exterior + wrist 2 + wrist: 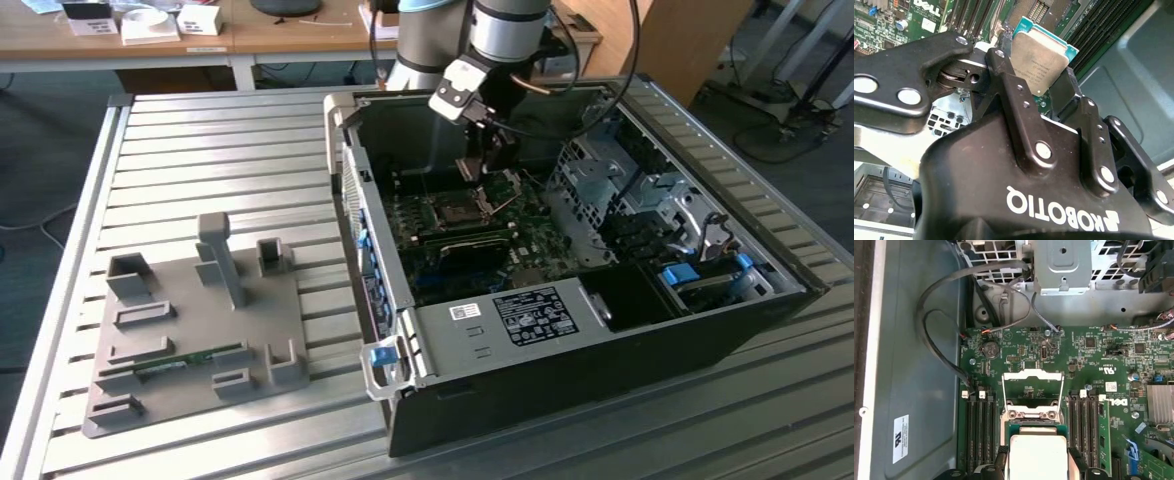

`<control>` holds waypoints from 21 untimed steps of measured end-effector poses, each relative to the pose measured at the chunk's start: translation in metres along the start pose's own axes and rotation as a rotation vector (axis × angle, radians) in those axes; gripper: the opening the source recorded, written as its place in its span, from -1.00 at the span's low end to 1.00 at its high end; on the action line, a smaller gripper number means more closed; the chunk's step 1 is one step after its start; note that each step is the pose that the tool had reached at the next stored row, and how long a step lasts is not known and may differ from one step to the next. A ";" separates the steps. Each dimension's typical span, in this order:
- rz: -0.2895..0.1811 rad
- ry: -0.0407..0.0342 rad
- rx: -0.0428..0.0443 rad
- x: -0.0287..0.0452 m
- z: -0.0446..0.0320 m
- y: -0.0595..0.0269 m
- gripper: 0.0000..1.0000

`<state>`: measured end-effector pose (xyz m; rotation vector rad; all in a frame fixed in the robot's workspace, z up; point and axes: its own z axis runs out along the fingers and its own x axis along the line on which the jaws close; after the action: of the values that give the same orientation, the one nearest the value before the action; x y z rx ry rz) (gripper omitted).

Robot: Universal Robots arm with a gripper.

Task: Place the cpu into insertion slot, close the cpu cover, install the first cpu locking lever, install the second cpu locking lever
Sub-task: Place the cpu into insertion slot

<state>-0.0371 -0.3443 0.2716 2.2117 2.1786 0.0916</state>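
Fingers (pixel 1063 97) pinch the cpu (pixel 1041 60) inside the open computer case (pixel 601 375)

Shows dull, smooth silvery-grey metal on the cpu (pixel 1041 57), brighter bare metal on the cpu cover (pixel 1032 373), smooth black half-gloss on the gripper (pixel 1033 75), shiny green laminate on the motherboard (pixel 1079 355), ribbed pale metal on the table (pixel 200 150), matt grey plastic on the fixture tray (pixel 267 320).

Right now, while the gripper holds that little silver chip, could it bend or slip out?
The cpu is probably stiff: its metal top looks flat while pinched by the edges. It seems light, being thin. It might slip, since the gripper touches only its edges.
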 end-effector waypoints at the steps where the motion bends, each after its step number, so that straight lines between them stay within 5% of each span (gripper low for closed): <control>1: 0.000 0.0001 0.0000 0.0000 0.0010 -0.0006 0.08; 7: -0.001 0.0001 0.0006 -0.0002 0.0093 -0.0027 0.08; 21: -0.001 0.0005 0.0004 -0.0002 0.0127 -0.0030 0.08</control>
<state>-0.0392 -0.3442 0.2588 2.2109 2.1803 0.0916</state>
